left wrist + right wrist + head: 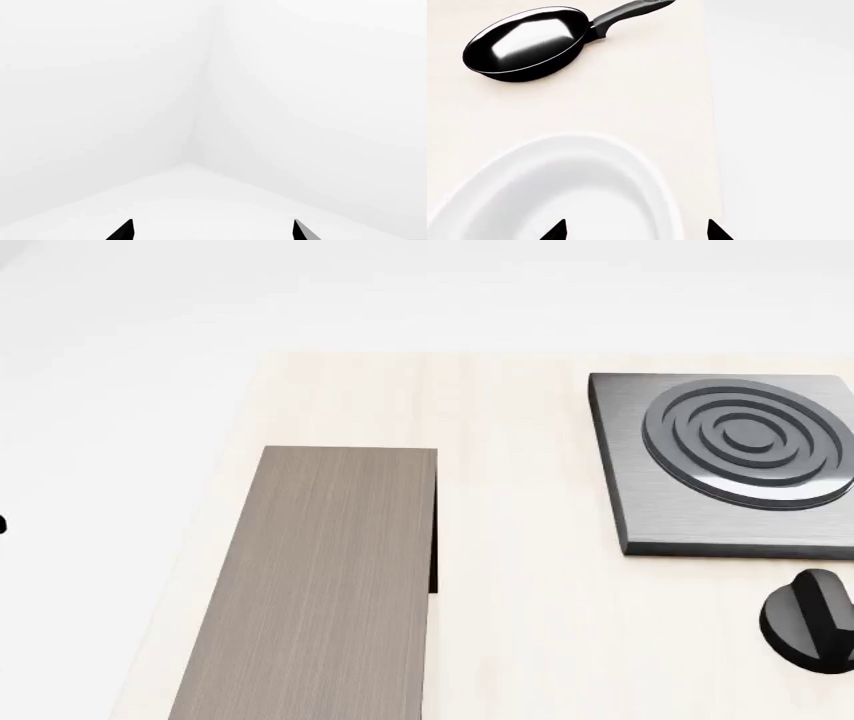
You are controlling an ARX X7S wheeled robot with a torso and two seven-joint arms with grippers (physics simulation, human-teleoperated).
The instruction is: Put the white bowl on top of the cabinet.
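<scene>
Left gripper [212,231]: tips apart, nothing between them, facing blank white walls, idle. Cabinet [320,580] sits on the left part of the table [521,640], top bare; stove plate [727,462] and a black knob [810,620] to its right. Right gripper [637,231]: tips apart, straddling the near rim of the white bowl [560,190], not closed on it; frying pan [527,42] beyond. Step looks like pre-grasp. Next: close on the rim, lift, carry over to the cabinet.

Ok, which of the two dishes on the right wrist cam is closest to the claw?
The white bowl: it sits right at the right claw, one fingertip over its inside. The black pan lies well beyond it on the table.
</scene>
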